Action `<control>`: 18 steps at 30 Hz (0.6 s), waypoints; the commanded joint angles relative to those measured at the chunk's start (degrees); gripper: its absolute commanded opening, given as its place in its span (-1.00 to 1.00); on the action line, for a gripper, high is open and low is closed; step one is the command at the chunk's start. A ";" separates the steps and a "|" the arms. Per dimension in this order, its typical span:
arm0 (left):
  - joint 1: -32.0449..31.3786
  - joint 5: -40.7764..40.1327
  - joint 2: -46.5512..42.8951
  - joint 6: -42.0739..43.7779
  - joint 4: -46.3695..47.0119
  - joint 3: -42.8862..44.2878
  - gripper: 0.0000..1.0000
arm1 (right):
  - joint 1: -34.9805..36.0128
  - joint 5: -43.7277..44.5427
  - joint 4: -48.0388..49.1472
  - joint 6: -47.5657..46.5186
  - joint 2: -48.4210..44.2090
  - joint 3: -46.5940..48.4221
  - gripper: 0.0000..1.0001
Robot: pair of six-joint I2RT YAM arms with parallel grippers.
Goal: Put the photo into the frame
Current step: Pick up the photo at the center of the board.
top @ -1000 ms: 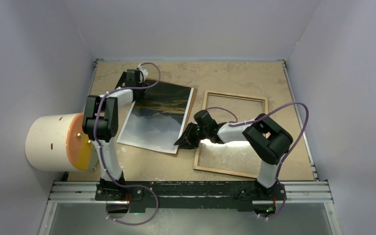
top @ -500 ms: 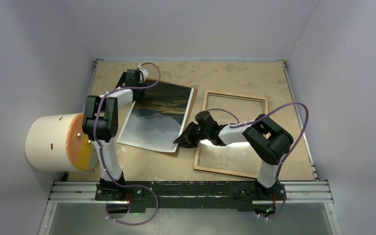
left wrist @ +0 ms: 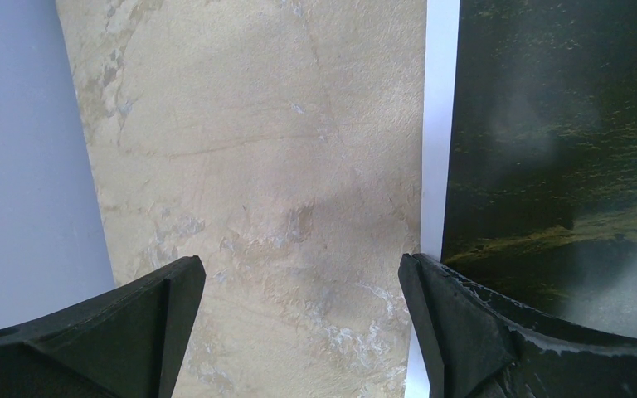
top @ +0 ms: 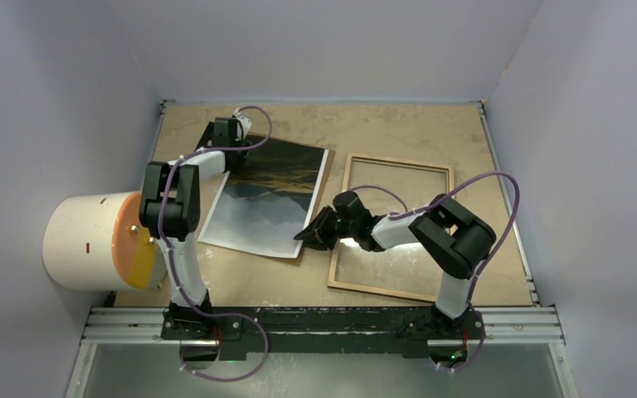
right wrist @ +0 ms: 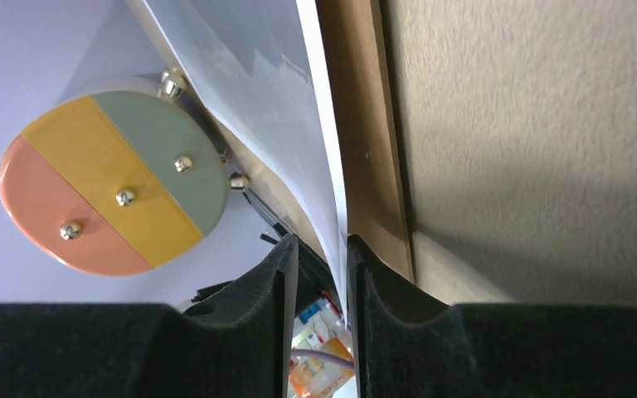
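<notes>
Photo point(right wrist: 249, 99) edge in narrow gap of right gripper point(right wrist: 322, 245), unpinched; left gripper point(left wrist: 299, 261) wide open, empty, beside it.

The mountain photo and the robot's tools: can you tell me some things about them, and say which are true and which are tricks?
1. The glossy dark mountain photo sits inside the thin light-wood rectangular frame. False: it lies to the left of the frame, on a plain brown backing board.
2. The left tool is wide open. True.
3. The frame stands upright. False: it lies flat on the tan table.
4. The right tool has the photo's white edge in its narrow gap. True.
</notes>
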 commanded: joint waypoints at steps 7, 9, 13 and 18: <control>-0.89 3.75 0.94 0.23 -9.62 -2.25 0.94 | 1.27 7.86 -6.03 -3.54 3.29 8.72 -0.21; -0.88 3.75 0.92 0.41 -9.66 -2.36 0.94 | 1.45 10.24 -9.09 -5.32 3.26 11.05 -0.24; -0.88 3.83 0.77 0.48 -9.62 -2.55 0.94 | 1.50 13.45 -11.04 -7.05 4.05 13.26 -0.35; -0.88 3.92 0.61 0.86 -9.83 -2.32 0.94 | 1.52 13.66 -11.28 -8.38 4.68 14.49 -0.45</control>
